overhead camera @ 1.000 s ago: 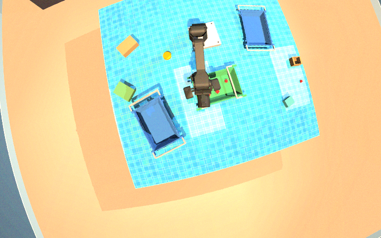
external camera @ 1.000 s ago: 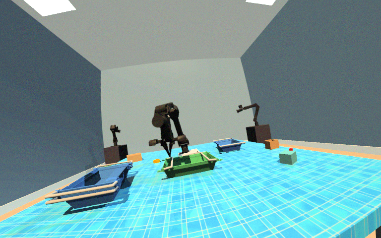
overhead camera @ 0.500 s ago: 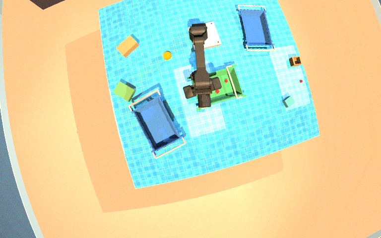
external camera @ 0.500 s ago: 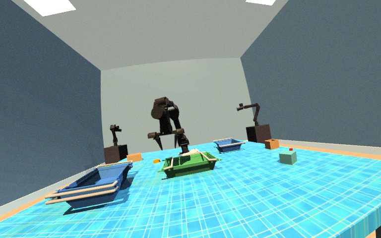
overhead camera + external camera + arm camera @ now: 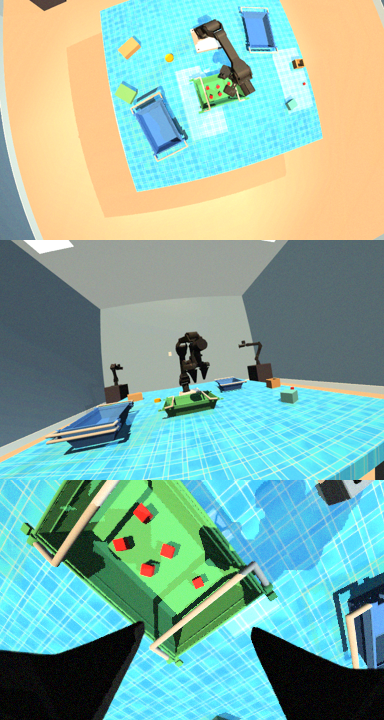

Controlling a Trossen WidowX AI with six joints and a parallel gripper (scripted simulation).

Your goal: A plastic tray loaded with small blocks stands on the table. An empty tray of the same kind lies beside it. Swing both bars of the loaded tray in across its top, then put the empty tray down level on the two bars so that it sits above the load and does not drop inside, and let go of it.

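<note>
The green loaded tray (image 5: 222, 103) (image 5: 192, 410) (image 5: 115, 587) stands mid-table, with several red blocks (image 5: 218, 86) (image 5: 167, 551) inside. Its left bar (image 5: 205, 93) (image 5: 173, 402) (image 5: 82, 525) and right bar (image 5: 238, 94) (image 5: 205, 395) (image 5: 200, 608) both lie inward across its top. An empty blue tray (image 5: 145, 130) (image 5: 90, 442) stands at front left, bars outside its ends; the exterior view shows two rods at its near end. Another empty blue tray (image 5: 249, 31) (image 5: 232, 387) (image 5: 367, 640) stands at back right, bars outward. My gripper (image 5: 227, 81) (image 5: 199, 380) (image 5: 197, 629) is open and empty above the green tray's right part.
An orange block (image 5: 129, 47) (image 5: 135, 396), a lime block (image 5: 126, 92) and a yellow disc (image 5: 169, 57) (image 5: 157, 400) are on the left. A teal block (image 5: 291, 104) (image 5: 289, 396), an orange open box (image 5: 298, 63) (image 5: 273, 383) and a small red block (image 5: 304, 83) (image 5: 292, 388) are on the right.
</note>
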